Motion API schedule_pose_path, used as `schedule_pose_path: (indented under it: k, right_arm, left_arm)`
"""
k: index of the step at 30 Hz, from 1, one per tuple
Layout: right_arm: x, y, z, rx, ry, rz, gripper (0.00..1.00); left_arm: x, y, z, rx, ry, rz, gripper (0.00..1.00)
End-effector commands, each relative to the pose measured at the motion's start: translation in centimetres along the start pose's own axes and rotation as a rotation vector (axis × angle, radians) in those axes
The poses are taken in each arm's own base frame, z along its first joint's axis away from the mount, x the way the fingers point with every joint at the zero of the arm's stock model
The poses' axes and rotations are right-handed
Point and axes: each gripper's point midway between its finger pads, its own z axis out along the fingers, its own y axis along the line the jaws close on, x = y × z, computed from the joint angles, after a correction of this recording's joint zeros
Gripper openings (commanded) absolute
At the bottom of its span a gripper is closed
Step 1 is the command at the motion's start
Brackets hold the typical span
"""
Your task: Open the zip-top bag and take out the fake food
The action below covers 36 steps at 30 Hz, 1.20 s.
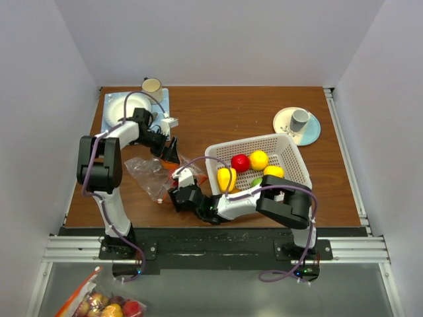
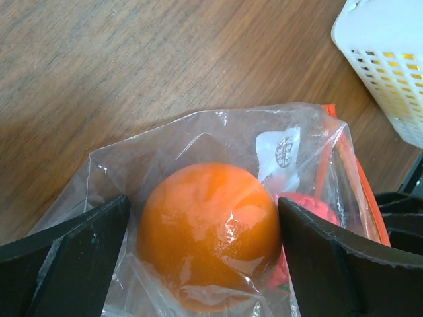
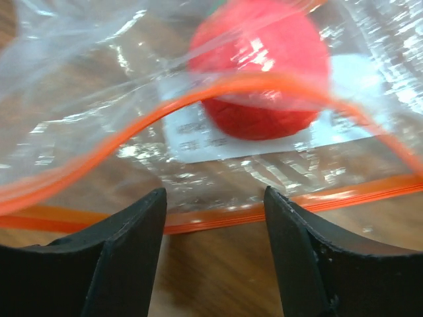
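Note:
The clear zip-top bag (image 1: 147,173) lies left of centre on the wooden table. Its orange-red zip strip (image 3: 370,191) is parted and the mouth gapes. An orange fake fruit (image 2: 208,231) and a red one (image 3: 261,66) are inside it. My left gripper (image 1: 170,153) is open, its fingers (image 2: 79,257) flanking the orange fruit through the plastic at the bag's far end. My right gripper (image 3: 215,191) is open and holds nothing, its tips just short of the zip strip at the bag's near right corner. More fake food, red (image 1: 240,162) and yellow (image 1: 258,159), sits in the basket.
The white perforated basket (image 1: 291,148) stands right of the bag, close to my right arm. A plate with a grey cup (image 1: 300,119) is at the back right. A blue tray with a white bowl (image 1: 129,105) and a cup (image 1: 152,85) is at the back left.

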Motion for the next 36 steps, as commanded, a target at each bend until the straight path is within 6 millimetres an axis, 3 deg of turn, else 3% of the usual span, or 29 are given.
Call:
schedule_pose_path:
  k: [1,9,14,27,36]
  right_arm:
    - [-2.6,-0.9,1.0,0.092,-0.065,-0.081,0.66]
    - [-5.3,-0.4,2.3,0.120,-0.148,-0.147,0.66]
    - [-5.5,-0.8,3.3,0.148,-0.163,-0.185,0.66]
    - [-9.0,2.8,4.1,0.035,-0.279,-0.050,0.71]
    - [-9.4,2.0,5.6,0.128,-0.339,-0.018,0.74]
  left_arm:
    - [3.2,1.6,0.2,-0.083,0.097,0.027,1.00]
    - [5.6,0.8,0.1,-0.054,0.165,0.027,1.00]
    - [6.9,0.2,0.2,-0.016,0.199,0.022,1.00]
    - [8.9,-0.7,0.3,-0.003,0.231,-0.024,1.00]
    - [9.7,-2.1,0.0,0.032,0.251,-0.065,1.00]
